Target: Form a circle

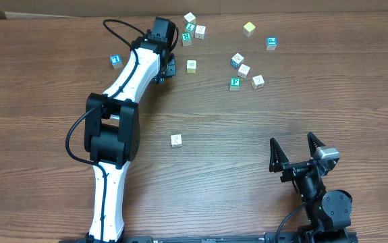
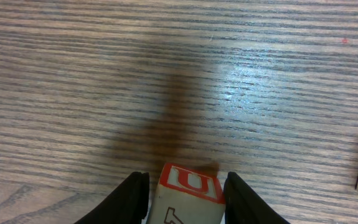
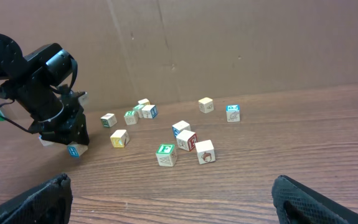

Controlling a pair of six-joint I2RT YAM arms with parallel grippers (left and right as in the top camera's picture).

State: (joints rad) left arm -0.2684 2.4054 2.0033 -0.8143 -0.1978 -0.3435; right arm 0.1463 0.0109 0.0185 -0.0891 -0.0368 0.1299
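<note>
Between the fingers of my left gripper [image 1: 169, 68] sits a red-lettered cube [image 2: 190, 190], close on both sides (whether it is pinched, I cannot tell). The loose scatter of cubes lies just up and right of it, at top centre of the overhead view, so this outstretched arm is nearer. My right gripper [image 1: 292, 142] stands spread wide, lower right.

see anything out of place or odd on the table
One cream cube sits alone on the table, far from the loose scatter of cubes near the far edge. Nothing looks spilled or damaged, but no ring is formed yet.
</note>
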